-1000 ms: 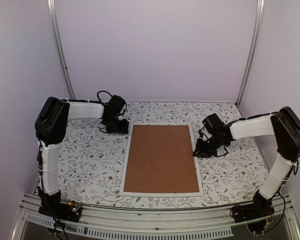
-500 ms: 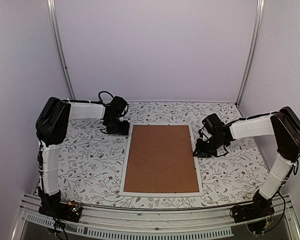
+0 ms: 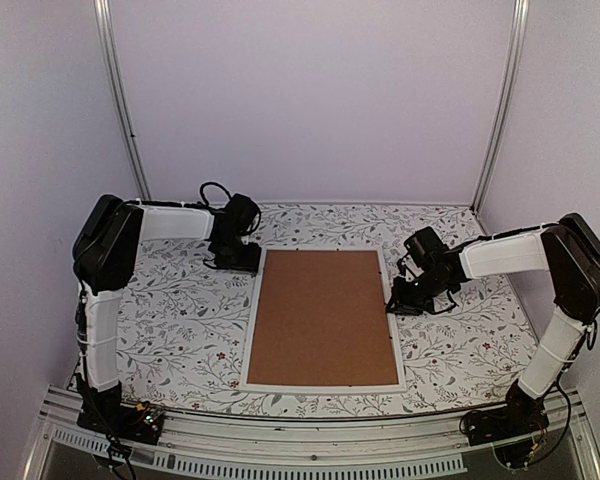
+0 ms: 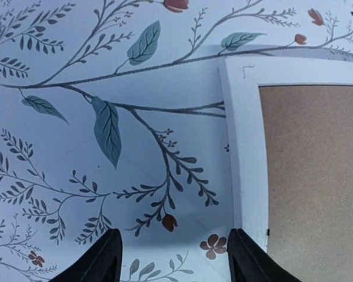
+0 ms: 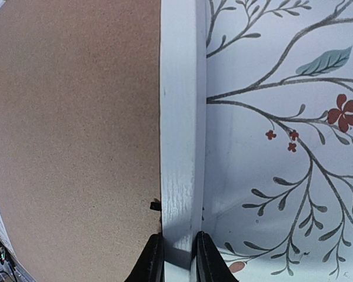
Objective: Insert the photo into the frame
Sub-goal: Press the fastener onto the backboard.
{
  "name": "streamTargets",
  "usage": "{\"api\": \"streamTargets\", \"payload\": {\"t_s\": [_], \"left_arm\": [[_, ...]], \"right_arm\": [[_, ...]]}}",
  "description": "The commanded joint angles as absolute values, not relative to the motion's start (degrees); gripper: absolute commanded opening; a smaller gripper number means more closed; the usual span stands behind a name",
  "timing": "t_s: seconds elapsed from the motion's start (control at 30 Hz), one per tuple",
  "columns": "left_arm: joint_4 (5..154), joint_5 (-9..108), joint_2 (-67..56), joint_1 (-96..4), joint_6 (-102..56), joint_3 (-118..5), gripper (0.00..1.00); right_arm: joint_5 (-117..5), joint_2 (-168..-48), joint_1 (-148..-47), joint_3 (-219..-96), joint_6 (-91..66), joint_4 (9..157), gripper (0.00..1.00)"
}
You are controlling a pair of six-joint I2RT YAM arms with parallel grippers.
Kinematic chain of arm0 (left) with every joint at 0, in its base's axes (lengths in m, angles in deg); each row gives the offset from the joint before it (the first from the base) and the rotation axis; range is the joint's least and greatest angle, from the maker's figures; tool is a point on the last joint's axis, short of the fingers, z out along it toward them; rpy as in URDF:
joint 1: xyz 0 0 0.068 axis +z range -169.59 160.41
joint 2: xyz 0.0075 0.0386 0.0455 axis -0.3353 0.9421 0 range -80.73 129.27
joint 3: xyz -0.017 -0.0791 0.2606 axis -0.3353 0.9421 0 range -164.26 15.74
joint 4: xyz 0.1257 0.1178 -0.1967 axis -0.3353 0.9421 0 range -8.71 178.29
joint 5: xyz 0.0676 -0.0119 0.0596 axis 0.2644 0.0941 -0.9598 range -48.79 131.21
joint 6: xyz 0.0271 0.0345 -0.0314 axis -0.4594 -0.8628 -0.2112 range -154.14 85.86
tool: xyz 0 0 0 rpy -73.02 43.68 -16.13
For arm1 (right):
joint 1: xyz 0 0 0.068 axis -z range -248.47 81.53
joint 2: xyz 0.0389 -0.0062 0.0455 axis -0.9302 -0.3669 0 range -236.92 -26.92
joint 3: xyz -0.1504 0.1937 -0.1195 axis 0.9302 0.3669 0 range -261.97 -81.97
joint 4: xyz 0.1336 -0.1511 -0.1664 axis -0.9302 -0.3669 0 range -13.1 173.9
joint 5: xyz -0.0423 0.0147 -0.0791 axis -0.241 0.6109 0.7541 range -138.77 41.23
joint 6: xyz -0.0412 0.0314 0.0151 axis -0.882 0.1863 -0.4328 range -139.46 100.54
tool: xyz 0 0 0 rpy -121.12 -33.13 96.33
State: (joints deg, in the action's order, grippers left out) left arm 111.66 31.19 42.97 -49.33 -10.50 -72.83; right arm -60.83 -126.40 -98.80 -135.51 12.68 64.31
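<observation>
The photo cannot be made out; only a brown backing board (image 3: 323,318) is seen inside the frame (image 3: 251,330), laid at picture centre. Its right rim is pinched by the right gripper (image 5: 177,258). The left gripper (image 4: 173,258), fingers spread over the tablecloth (image 4: 76,147) beside the frame's upper-left corner, is found shifted slightly rightward since the earlier frame.

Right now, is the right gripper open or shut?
Shut on the frame: the right gripper has one finger against each side of the white rim.
</observation>
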Motion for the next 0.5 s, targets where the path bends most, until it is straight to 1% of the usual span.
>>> {"api": "streamTargets", "payload": {"t_s": [0.0,0.27,0.47], "left_arm": [[111.88,29.68,40.74,-50.34,-10.02,-73.95,0.63],[110.9,24.62,35.95,-50.53,-8.62,-71.44,0.63],[110.86,26.35,37.58,-50.9,-9.24,-72.54,0.63]], "right_arm": [[-61.78,-128.82,-100.25,-134.85,12.19,61.29,0.19],[-62.01,-129.81,-100.2,-135.3,11.75,61.4,0.19],[-61.61,-130.1,-100.2,-135.49,11.27,61.22,0.19]]}}
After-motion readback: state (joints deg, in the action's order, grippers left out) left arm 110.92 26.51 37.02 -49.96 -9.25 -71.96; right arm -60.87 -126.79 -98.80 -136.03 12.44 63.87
